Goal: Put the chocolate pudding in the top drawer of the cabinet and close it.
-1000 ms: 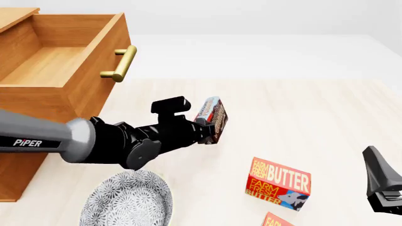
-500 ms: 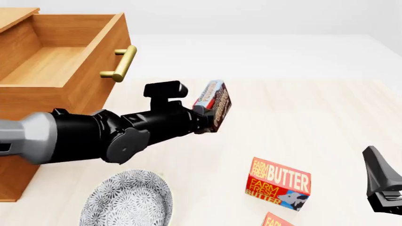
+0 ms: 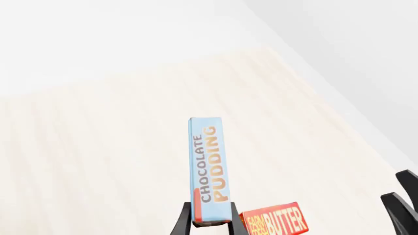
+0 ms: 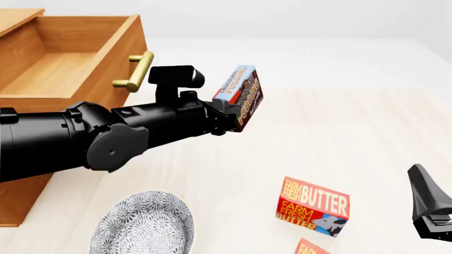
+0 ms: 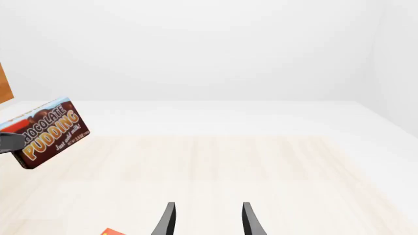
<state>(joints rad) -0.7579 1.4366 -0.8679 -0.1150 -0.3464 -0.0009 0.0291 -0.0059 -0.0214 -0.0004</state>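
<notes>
Pale wood-grain table point(image 4: 367, 137), white backdrop. Far left: light-brown wooden cabinet point(image 4: 28, 153), its deep top drawer point(image 4: 63, 69) with brass bar handle standing open. Left end effector point(image 4: 224, 117) clamped on the thin blue-and-brown chocolate pudding box point(image 4: 242, 96); over the last second it has lifted the box clear of the table, near handle height. Next call: swing left over the drawer. Patterned grey plate point(image 4: 145, 222) and red butter box point(image 4: 313, 206) below. Right end effector point(image 5: 206, 220) idle, fingers apart.

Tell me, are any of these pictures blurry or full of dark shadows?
Front view: sharp, even light, chocolate pudding lettering readable, no dark shadows on the table. Left wrist view: crisp, pale and bright. Right wrist view: clear too, background washed nearly white.
</notes>
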